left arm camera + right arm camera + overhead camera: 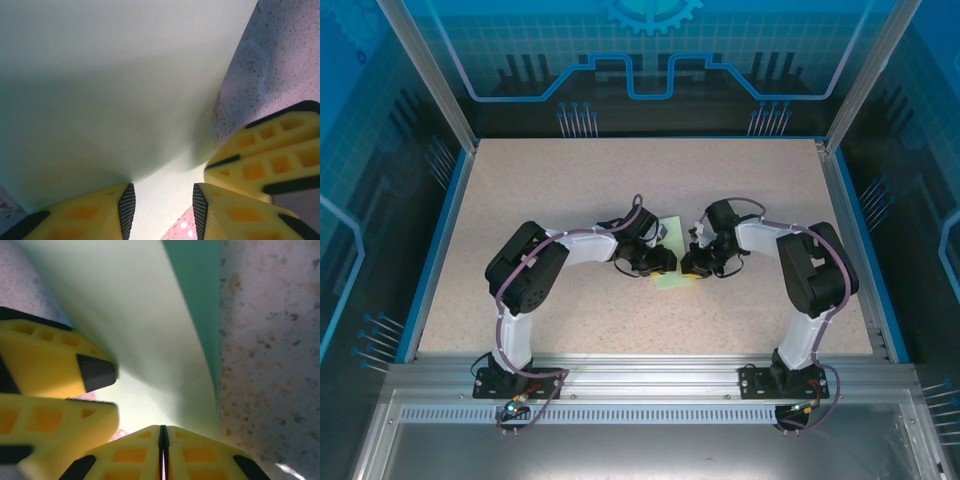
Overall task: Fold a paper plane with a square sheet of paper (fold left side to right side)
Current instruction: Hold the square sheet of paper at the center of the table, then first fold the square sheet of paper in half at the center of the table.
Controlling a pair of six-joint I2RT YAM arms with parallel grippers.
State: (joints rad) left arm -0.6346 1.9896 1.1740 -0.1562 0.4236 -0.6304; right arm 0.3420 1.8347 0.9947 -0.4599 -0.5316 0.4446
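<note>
The pale mint-green sheet of paper (672, 281) lies at the table's middle, mostly covered by both grippers. In the left wrist view the paper (115, 90) is very close and bulges upward. My left gripper (163, 212) is open, its fingers (126, 210) apart with paper showing between them. My right gripper (163, 436) is shut, pads together, tips at the paper's near edge; I cannot tell whether paper is pinched. In the right wrist view the paper (145, 325) curves up in a raised flap. The two grippers (678, 262) almost touch.
Speckled beige tabletop (570, 190) surrounds the paper on all sides. A blue rim and aluminium frame posts (440, 95) border the table. The left gripper's yellow fingers (50, 357) crowd the right wrist view; the right gripper's fingers (270, 155) crowd the left wrist view.
</note>
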